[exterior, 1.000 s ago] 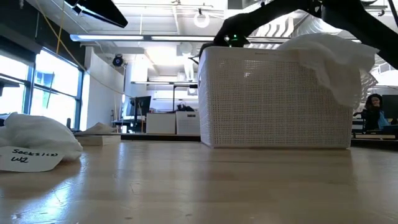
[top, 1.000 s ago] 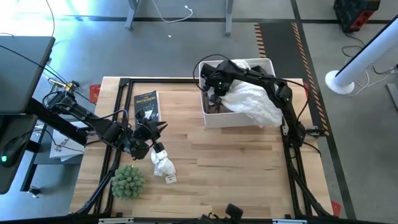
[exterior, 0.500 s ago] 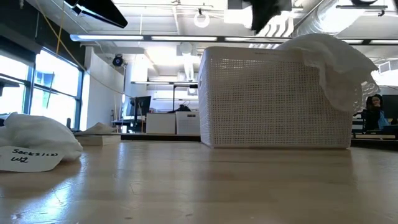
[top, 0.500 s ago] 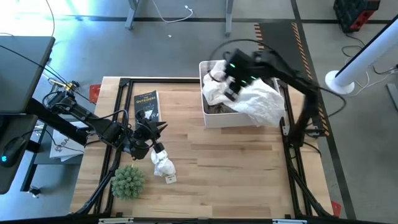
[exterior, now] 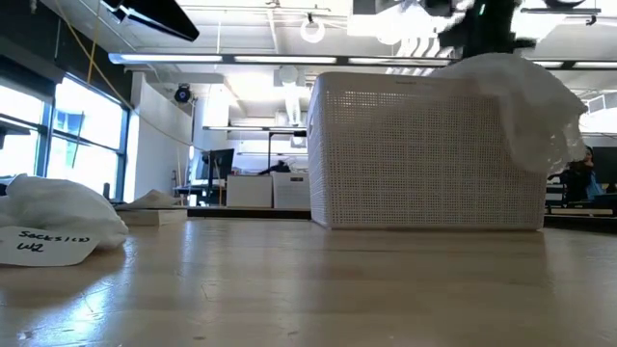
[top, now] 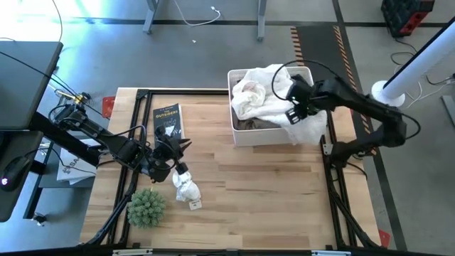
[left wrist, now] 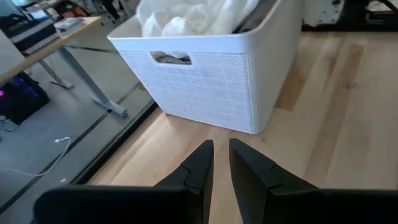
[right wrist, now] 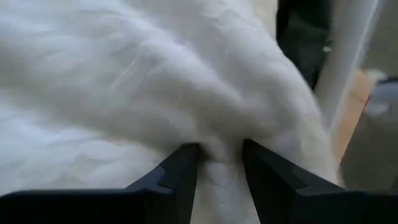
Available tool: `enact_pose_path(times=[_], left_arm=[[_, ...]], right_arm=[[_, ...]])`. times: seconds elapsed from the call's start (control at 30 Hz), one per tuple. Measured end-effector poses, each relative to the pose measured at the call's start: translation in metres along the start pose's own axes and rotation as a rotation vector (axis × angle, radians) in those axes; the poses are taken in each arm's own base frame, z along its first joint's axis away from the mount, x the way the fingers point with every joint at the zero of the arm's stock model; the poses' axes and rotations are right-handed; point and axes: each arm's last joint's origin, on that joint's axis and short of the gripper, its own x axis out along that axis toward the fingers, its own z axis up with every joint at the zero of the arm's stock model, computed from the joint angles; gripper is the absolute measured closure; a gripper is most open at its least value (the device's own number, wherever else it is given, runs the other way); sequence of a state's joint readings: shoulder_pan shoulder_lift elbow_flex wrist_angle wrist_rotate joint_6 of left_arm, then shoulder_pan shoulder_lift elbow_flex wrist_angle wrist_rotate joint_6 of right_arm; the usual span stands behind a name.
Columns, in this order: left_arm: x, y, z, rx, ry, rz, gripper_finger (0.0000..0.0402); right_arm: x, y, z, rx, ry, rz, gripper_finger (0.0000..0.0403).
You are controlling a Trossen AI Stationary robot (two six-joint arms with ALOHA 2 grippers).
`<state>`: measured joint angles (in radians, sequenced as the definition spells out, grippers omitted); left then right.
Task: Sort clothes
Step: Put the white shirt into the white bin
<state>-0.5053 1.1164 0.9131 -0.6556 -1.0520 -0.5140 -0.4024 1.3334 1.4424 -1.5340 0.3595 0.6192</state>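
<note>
Your right gripper [right wrist: 214, 163] is part open at a white garment [top: 266, 99] above the white basket [top: 234, 128]. Your left gripper [left wrist: 219, 163], fingers nearly closed on nothing, is held up near what appears to be a small white garment [top: 186, 188].

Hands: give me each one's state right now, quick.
Left hand: shut, empty, held well above the table near the small white garment.
Right hand: part open at the white garment, over the basket.
</note>
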Motion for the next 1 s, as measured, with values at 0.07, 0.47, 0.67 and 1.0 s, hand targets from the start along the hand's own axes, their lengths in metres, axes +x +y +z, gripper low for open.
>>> enact_pose_path(times=[0.07,0.47,0.67,1.0], left_arm=[[0.000,0.001,0.000,-0.002,-0.011,0.020,0.0351],[0.000,0.002,0.000,0.005,-0.022,0.047,0.0351],[0.000,0.001,0.000,0.005,-0.009,0.023,0.0351],[0.000,0.001,0.000,0.006,-0.002,0.011,0.0351]], right_arm=[[0.029,0.001,0.009,-0.009,0.022,0.009,0.0279],[0.148,0.059,0.092,-0.131,-0.303,0.383,0.0280],[0.197,0.080,0.085,-0.296,-0.119,0.363,0.0280],[0.091,0.059,0.114,-0.200,-0.103,0.433,0.0280]])
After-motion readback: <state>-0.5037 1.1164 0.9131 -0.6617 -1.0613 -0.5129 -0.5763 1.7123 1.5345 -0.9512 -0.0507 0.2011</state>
